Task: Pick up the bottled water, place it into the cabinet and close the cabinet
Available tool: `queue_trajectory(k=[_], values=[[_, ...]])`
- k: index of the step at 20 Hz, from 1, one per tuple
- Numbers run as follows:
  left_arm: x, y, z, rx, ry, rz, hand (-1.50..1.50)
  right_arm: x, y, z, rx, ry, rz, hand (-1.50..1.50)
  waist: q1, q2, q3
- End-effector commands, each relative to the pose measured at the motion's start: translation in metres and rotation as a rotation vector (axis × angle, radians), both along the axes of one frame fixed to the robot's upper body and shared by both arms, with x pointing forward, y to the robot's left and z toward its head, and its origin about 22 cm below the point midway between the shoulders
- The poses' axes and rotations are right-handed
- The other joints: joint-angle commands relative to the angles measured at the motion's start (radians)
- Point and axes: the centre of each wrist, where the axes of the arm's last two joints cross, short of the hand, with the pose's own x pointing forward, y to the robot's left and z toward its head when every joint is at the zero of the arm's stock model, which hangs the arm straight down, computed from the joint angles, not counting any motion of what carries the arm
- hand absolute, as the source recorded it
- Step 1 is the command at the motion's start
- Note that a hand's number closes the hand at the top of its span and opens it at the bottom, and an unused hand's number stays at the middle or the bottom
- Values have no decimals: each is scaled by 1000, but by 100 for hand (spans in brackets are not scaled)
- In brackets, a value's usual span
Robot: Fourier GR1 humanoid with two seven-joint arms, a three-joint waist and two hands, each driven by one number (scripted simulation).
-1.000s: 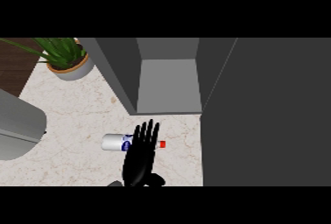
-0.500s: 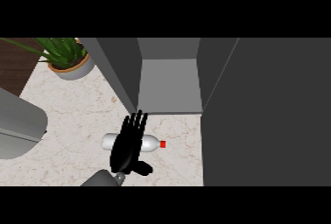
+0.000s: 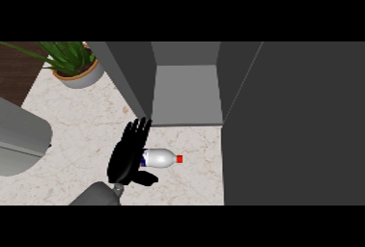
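The bottled water (image 3: 161,158) lies on its side on the marble counter (image 3: 78,120), red cap pointing right, blue label partly hidden. My left hand (image 3: 127,152) stands over the bottle's base end with fingers straight and pointing away from me, thumb (image 3: 146,179) low beside the bottle; the hand is open and not curled round it. Just beyond stands the grey cabinet (image 3: 187,94), its inside open to view. The right hand does not show.
A wide dark grey panel (image 3: 299,125) fills the right side, next to the bottle's cap. A potted plant (image 3: 77,72) stands at the back left. A large grey rounded object (image 3: 20,140) sits at the left edge.
My left hand has slid leftwards across the bottle, uncovering its body; the forearm now enters from the lower left. The bottle has stayed where it was.
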Motion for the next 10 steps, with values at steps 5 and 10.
queue_trajectory(k=[5, 10], values=[[19, 44, 10, -138, 52, 15, -150, -2, 11, 30, 31, -55, 2, -150, 9, 4, 0], [8, 25, -14, -200, 85, -9, -150, 0, 1, 24, 23, -61, 9, -150, 7, 4, 0]])
